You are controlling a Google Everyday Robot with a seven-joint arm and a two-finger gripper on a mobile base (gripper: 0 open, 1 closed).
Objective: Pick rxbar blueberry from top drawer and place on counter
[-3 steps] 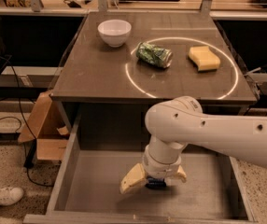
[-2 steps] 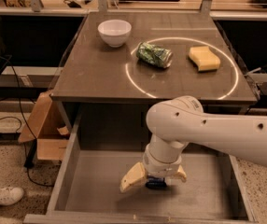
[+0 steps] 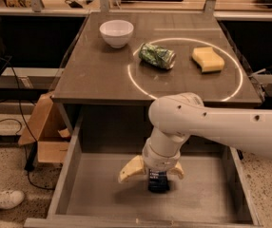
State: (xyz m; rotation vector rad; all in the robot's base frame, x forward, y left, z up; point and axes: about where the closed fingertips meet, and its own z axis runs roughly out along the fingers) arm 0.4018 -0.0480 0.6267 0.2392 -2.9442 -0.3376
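Note:
The rxbar blueberry [image 3: 159,183] is a small dark navy bar lying on the floor of the open top drawer [image 3: 93,194], near the middle. My gripper [image 3: 151,177] is lowered into the drawer right over the bar. Its cream fingers [image 3: 130,169] are spread apart to the left and right of the bar, and the wrist hides the bar's far end. The counter [image 3: 102,75] with its bright white ring lies behind and above the drawer.
On the counter stand a white bowl [image 3: 116,33] at the back left, a green dented can [image 3: 157,56] on the ring's left side and a yellow sponge [image 3: 208,60] inside the ring. A cardboard box [image 3: 45,132] sits on the floor left of the drawer.

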